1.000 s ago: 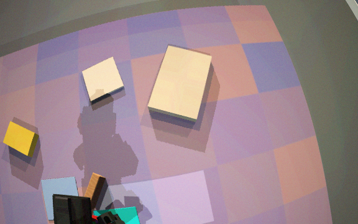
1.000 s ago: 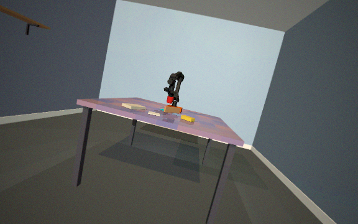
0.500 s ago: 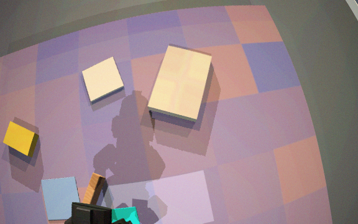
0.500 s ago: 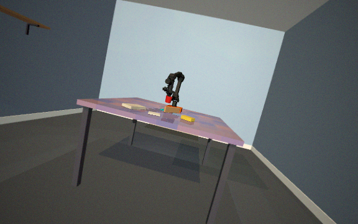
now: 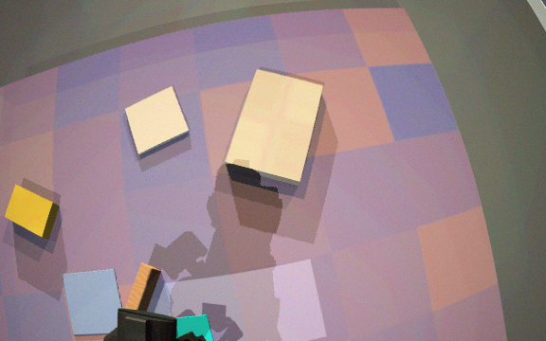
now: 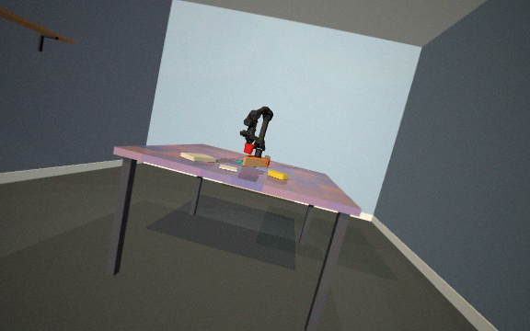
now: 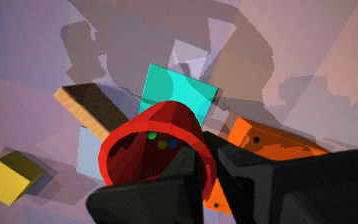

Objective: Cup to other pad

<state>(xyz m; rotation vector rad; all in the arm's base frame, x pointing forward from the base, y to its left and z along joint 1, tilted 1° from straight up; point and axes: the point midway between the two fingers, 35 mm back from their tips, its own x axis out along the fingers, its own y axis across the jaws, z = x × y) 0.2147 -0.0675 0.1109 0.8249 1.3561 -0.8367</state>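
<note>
A red cup [image 6: 248, 148] [image 7: 152, 127] is held above the table, its open rim toward the wrist camera. A few marbles [image 7: 162, 144], green, yellow and blue, lie inside it. My gripper [image 7: 199, 137] is shut on the cup's wall, with one finger inside the rim; the top view shows only dark arm parts at the bottom edge. A teal pad [image 5: 194, 324] [image 7: 177, 90] lies below and beyond the cup in the wrist view, partly hidden by it. A light blue pad [image 5: 92, 303] [image 7: 87, 157] lies on the other side of the wooden block, also partly hidden in the wrist view.
A wooden block [image 5: 143, 288] [image 7: 87, 107] stands between the pads. An orange part with holes [image 7: 280, 145] lies near the teal pad. A yellow block [image 5: 30, 210] [image 6: 278, 175] [image 7: 7, 180], a small cream block [image 5: 156, 120] and a large cream block [image 5: 278, 123] lie farther off.
</note>
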